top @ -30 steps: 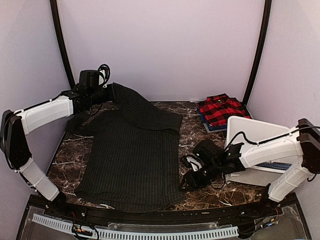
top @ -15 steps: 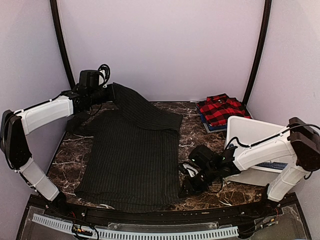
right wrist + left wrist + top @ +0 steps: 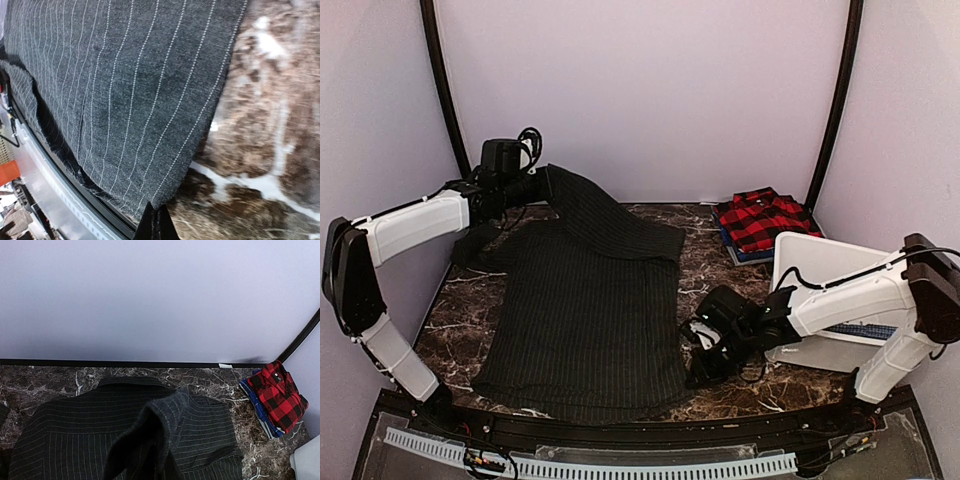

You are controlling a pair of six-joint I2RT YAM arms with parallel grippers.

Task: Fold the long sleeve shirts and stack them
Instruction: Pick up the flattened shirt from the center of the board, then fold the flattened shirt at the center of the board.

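Note:
The dark charcoal pinstripe shirt (image 3: 585, 310) lies spread flat on the marble table. My left gripper (image 3: 535, 185) is at the back left, shut on a fold of it and holding that part raised. In the left wrist view this cloth (image 3: 157, 432) hangs over and hides the fingers. My right gripper (image 3: 700, 370) is low at the shirt's near right corner. In the right wrist view (image 3: 156, 225) its dark fingertips are pressed together on the hem corner of the pinstripe cloth (image 3: 125, 90). The red-and-black plaid shirt (image 3: 760, 218) lies folded at the back right and also shows in the left wrist view (image 3: 277, 395).
The plaid shirt rests on a small stack of folded blue cloth (image 3: 738, 250). A white plastic bin (image 3: 825, 265) stands at the right, behind my right arm. The table's black front rail (image 3: 55, 165) runs just past the shirt's near hem.
My right gripper has dropped toward the shirt's near right corner and closed. The left arm holds its raised cloth still.

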